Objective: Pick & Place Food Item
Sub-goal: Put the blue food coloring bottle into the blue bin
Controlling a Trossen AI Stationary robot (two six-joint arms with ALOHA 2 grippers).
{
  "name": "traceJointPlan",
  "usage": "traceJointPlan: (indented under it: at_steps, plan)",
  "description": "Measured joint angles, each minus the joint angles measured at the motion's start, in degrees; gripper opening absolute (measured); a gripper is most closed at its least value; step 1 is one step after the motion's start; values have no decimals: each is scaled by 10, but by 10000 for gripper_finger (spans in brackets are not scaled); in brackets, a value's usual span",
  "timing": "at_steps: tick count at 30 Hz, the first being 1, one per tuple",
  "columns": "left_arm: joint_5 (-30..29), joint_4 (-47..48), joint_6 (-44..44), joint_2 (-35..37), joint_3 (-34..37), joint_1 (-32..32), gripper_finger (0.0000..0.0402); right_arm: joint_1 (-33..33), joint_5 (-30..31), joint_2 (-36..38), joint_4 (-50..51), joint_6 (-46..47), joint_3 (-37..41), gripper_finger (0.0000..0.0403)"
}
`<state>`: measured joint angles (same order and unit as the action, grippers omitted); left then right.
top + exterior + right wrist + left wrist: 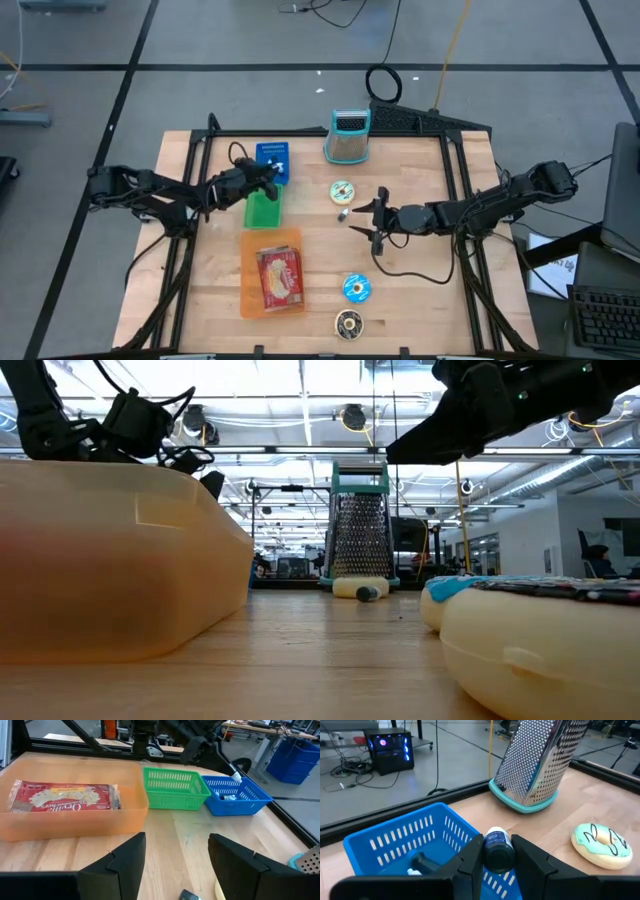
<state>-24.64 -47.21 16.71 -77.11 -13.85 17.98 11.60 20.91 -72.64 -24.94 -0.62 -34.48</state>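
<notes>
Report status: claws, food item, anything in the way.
Left claw shut on small bottle, over blue basket. Right claw open, empty, mid-table. Grater stands clear. Nothing in the way.

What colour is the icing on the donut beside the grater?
Mint green icing with dark squiggly lines on the donut, clearest in the left wrist view.

A pale wood-grain table (420, 300) is being shown. A blue basket (395, 840) with slotted walls and a green basket (172, 787) of like pattern are being displayed beside an orange translucent bin (75, 822), in which a red-and-white printed packet (62, 796) is being held. A perforated silver grater (540, 757) is being edged in teal. A mint-iced doughnut (600, 845) is being marked with dark squiggles. A dark blue cap (497, 851), possibly a bottle's, is being seen.
</notes>
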Motion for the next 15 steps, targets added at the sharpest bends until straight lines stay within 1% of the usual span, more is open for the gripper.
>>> traceJointPlan:
  at_steps: [15]
  plan:
    - [0, 11, 46, 0, 0, 0, 93, 0, 0, 0, 15, 0, 0, 207]
